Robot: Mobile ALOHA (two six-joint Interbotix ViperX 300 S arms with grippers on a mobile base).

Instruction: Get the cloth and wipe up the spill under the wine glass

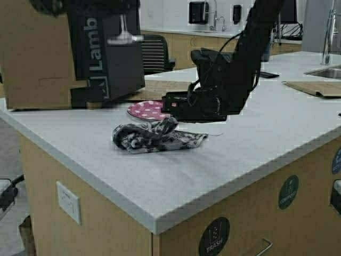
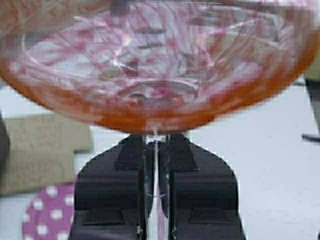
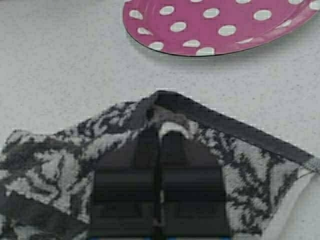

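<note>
Left wrist view alone showed the left gripper [image 2: 156, 200] clamped on the glass [image 2: 155, 65] stem; the right gripper [image 3: 160, 137] pinched the crumpled floral cloth [image 1: 155, 136] on the speckled counter [image 1: 256, 144].

The cloth [image 1: 157, 136] is a crumpled black-and-white floral heap on the grey counter, one edge pinched up into a peak. The wine glass [image 2: 150, 75] is held up by its stem, pink liquid streaking its bowl.
</note>
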